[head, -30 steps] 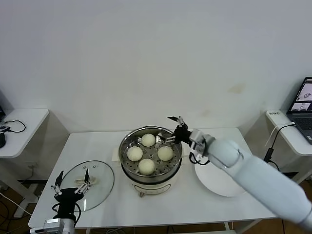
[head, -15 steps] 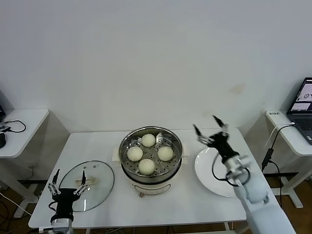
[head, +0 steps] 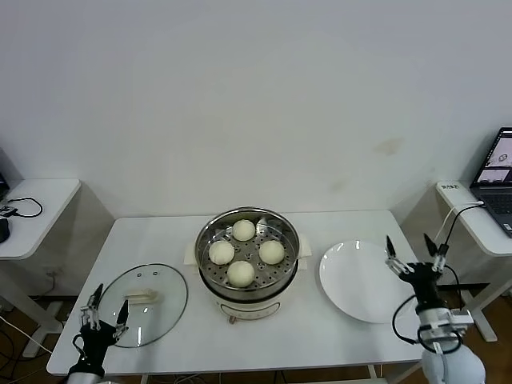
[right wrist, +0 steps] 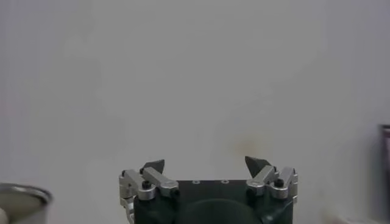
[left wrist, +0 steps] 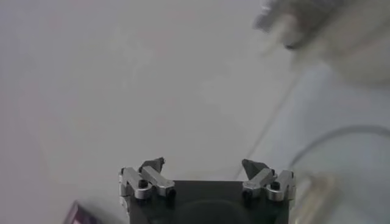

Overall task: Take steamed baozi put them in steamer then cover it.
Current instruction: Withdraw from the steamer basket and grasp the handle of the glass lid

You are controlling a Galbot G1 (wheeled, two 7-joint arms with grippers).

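The steamer [head: 248,254] stands at the middle of the white table [head: 320,320] on its cream pot base, and all four steamed baozi [head: 240,273] lie inside on the perforated bottom, one toward the wall, two side by side across the middle, one nearest me. The basket is uncovered. The cover [head: 148,298] lies flat on the table to my left of the steamer, its bar handle up. On my right of the steamer sits one white plate [head: 360,280] with nothing on it.

My left gripper [head: 101,313] is held level well above the table's front left corner, by the near edge of the cover, fingers spread wide and holding nothing. My right gripper [head: 416,254] is held roughly level off the table's right edge, just beside the plate, fingers apart and empty too.
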